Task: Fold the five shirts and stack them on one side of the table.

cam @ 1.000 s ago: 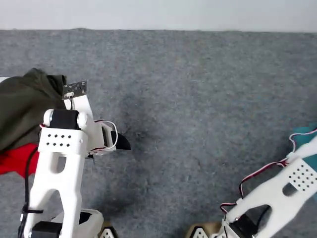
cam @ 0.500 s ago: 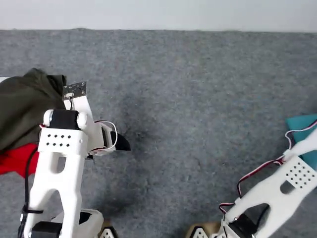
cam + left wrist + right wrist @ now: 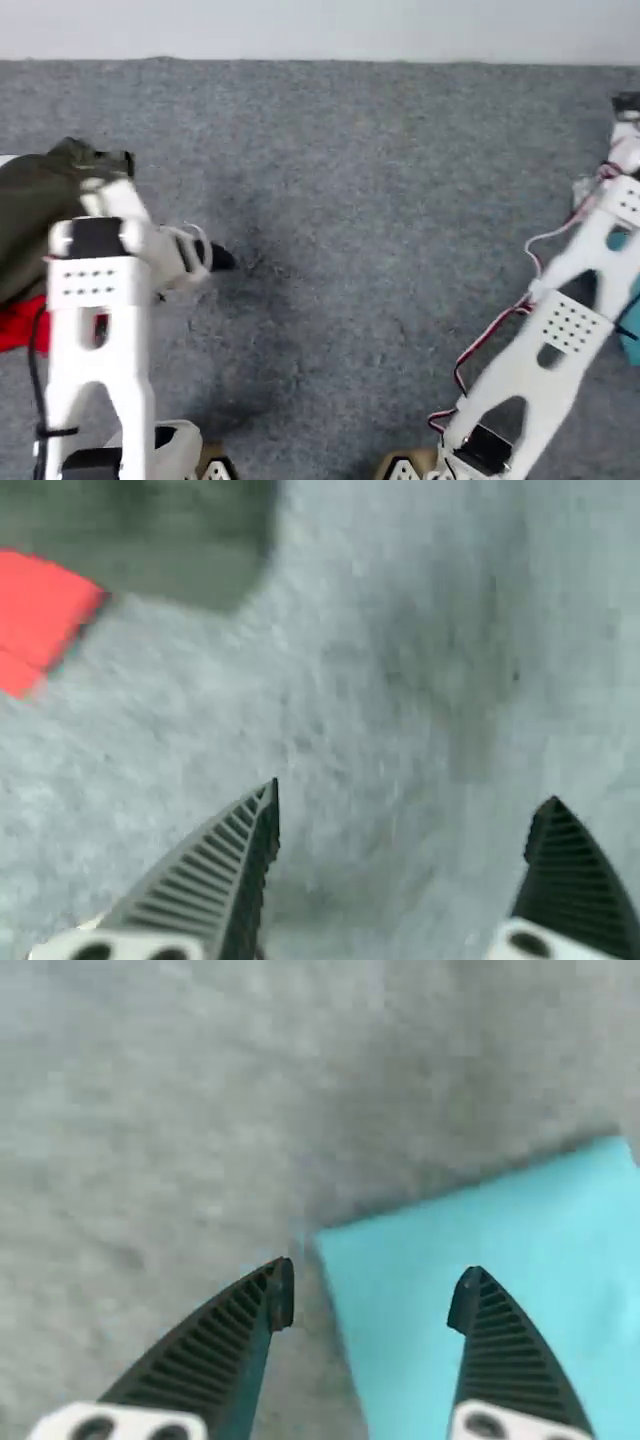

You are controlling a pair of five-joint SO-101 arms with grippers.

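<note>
A crumpled olive shirt (image 3: 40,205) lies at the table's left edge, with a red shirt (image 3: 18,322) partly under it on the near side. Both appear in the left wrist view, the olive shirt (image 3: 150,530) and the red shirt (image 3: 40,620). My left gripper (image 3: 405,820) is open over bare grey carpet beside them, with its dark tip (image 3: 222,258) seen from above. My right gripper (image 3: 375,1295) is open just above the corner of a flat teal shirt (image 3: 500,1240). That teal shirt (image 3: 632,335) lies at the right edge, mostly hidden by the right arm (image 3: 560,320).
Grey carpet (image 3: 380,200) covers the whole table, with wide free room in the middle. A pale wall runs along the far edge. The arm bases stand at the near edge.
The right arm has moved a little inward at the right edge, covering most of the teal shirt. The left arm has shifted a little to the left.
</note>
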